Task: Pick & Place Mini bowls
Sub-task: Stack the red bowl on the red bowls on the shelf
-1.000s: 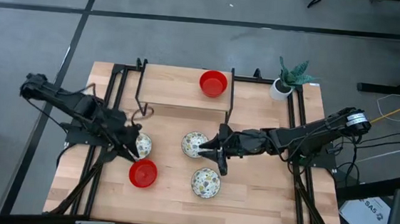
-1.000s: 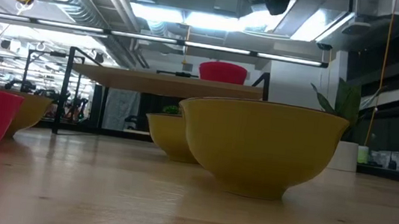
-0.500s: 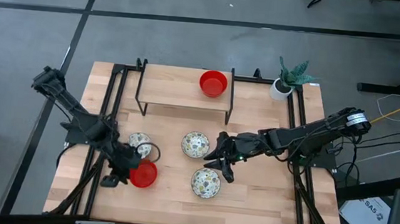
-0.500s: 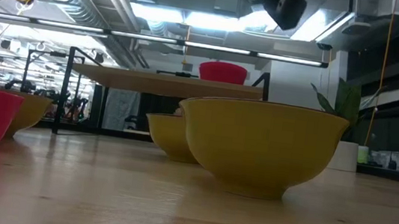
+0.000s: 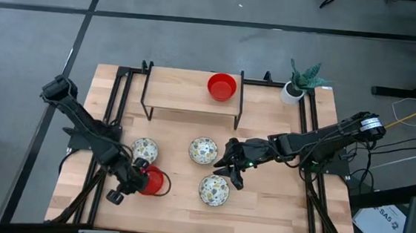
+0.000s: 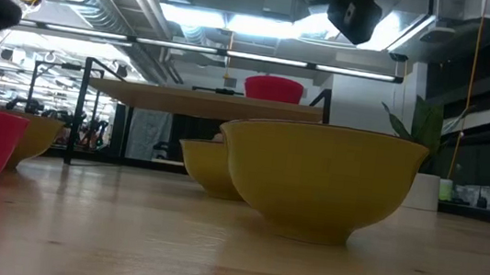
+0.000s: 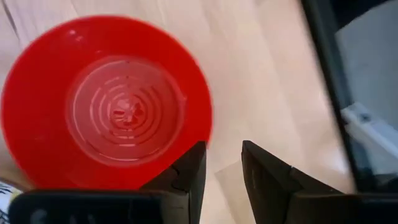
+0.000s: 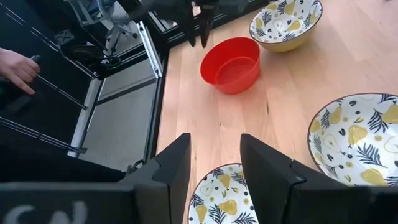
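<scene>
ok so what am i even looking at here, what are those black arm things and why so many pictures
It is a robot with two dark jointed arms at a wooden table, filmed by four cameras at one moment: one overhead, one at table-top level, and one on each wrist.

On the table are three white bowls with a leafy pattern inside and a glossy red bowl. Another red bowl sits on a raised wooden shelf at the back, beside a small potted plant.

The left gripper hangs just beside the near red bowl's rim, fingers slightly apart, holding nothing. The right gripper hovers open among the patterned bowls, also empty.
</scene>
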`<action>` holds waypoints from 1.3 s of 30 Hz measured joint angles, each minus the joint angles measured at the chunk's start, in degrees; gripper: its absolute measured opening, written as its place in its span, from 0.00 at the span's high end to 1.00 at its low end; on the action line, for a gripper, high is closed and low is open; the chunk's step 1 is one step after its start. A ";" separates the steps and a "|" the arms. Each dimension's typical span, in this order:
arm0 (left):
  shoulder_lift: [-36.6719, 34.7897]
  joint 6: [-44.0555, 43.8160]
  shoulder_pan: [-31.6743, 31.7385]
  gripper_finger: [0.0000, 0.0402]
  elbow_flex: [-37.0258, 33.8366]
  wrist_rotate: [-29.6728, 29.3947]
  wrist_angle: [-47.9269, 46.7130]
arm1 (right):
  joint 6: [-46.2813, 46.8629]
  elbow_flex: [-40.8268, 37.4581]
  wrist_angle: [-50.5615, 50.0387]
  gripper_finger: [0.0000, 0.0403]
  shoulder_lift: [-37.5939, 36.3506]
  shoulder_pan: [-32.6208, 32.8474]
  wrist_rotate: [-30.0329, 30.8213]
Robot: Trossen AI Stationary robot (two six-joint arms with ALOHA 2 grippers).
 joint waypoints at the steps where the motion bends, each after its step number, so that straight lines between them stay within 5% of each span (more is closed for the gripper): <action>1: 0.83 0.78 0.00 0.76 0.00 -0.49 0.02 | 0.00 0.00 0.02 0.65 0.00 0.00 0.00; 29: 5.44 8.61 -4.19 0.76 0.00 -2.97 1.27 | -0.22 0.00 -0.78 0.65 0.00 0.00 0.07; 39: 5.99 10.32 -4.42 0.76 0.00 -8.75 -0.39 | -0.17 0.00 -1.25 0.65 0.00 0.00 0.13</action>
